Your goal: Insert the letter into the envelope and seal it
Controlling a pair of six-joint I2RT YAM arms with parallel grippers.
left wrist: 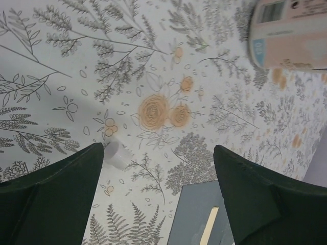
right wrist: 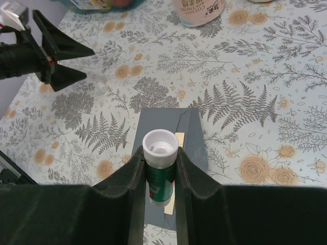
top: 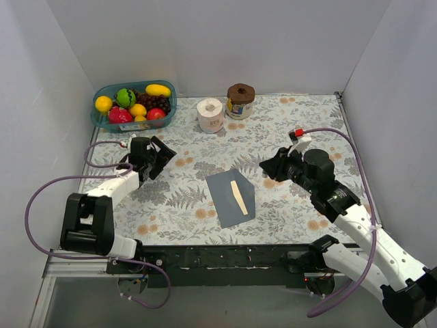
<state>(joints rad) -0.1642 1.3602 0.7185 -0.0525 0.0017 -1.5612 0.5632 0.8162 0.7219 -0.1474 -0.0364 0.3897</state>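
right fingers (right wrist: 115, 199) squeeze green white-topped glue stick (right wrist: 160, 171) | left fingers (left wrist: 56, 194) wide apart, empty | rub glue softly along flap edge of dark grey paper envelope (right wrist: 194, 143)

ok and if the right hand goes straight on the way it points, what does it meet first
Most likely something on the fruit basket side, after passing above the envelope, with the green tube it holds touching first; height above it is unclear.

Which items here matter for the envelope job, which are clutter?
Job: envelope; letter (only a cream strip shows); glue stick, in right gripper; small white cap, probably the stick's; left gripper, open.
Lying about: fruit basket; paper roll; brown-lidded tub.
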